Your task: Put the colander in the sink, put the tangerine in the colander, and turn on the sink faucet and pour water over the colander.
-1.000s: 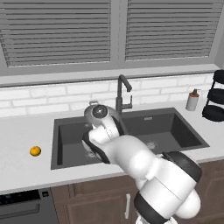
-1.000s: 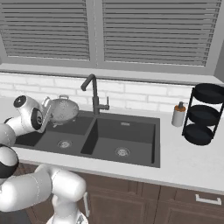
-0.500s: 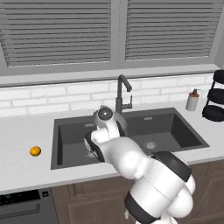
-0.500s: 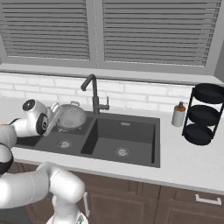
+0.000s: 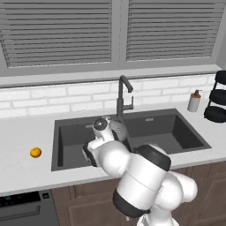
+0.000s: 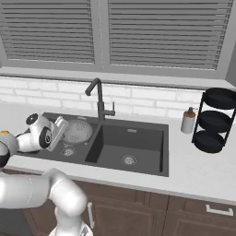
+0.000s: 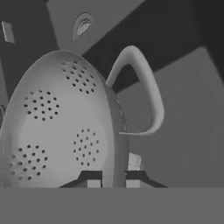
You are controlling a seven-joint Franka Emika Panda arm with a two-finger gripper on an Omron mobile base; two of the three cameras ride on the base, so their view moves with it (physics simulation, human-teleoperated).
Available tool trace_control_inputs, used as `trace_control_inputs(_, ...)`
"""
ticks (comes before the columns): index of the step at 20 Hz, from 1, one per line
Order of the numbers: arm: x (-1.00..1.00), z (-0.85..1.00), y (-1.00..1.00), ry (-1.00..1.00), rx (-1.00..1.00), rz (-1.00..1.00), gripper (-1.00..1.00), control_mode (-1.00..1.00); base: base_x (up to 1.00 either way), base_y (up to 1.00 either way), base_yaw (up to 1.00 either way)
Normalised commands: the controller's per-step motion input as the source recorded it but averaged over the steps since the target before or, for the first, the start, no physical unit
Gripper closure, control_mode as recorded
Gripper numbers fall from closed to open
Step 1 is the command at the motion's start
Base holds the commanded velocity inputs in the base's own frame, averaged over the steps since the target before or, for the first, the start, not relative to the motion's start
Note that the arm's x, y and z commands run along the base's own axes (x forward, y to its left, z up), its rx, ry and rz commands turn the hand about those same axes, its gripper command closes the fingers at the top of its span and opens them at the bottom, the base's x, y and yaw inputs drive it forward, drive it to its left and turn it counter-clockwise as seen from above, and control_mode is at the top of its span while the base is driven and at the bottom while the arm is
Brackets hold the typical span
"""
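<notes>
The gripper [image 7: 113,180] is clamped on the rim of the colander [image 7: 61,127]; in the hand view its two dark finger tips stand close together on either side of the thin metal edge, and one curved side handle rises at about 1 o'clock from them. The colander hangs tilted, with its pierced inside turned to the camera.

In the right base view the colander [image 6: 76,131] is over the left basin of the sink [image 6: 138,159], just at 3 o'clock of the hand, above the round drain [image 6: 67,150]. It seems not to touch the basin floor, but the view is too small to be sure.

The sink faucet [image 5: 123,96] stands at 12 o'clock of the sink, behind the divider between the basins.

The tangerine [image 5: 35,152] lies on the white counter [image 5: 22,170], at 9 o'clock of the sink and well apart from the colander [image 5: 119,129].
</notes>
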Motion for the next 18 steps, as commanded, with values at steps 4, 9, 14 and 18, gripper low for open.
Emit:
trace_control_inputs(4, 0.00, -0.25, 1.00, 0.00, 0.02, -0.33, 1.00, -1.00, 0.00, 0.00, 0.00)
trace_control_inputs(9, 0.00, -0.29, 0.84, 0.02, 0.08, -0.30, 1.00, -1.00, 0.00, 0.00, 0.00)
trace_control_inputs(14, 0.02, -0.40, 0.60, 0.04, 0.08, -0.30, 1.00, -1.00, 0.00, 0.00, 0.00)
trace_control_inputs(18, 0.31, -0.66, 0.41, 0.00, 0.02, -0.33, 1.00, -1.00, 0.00, 0.00, 0.00)
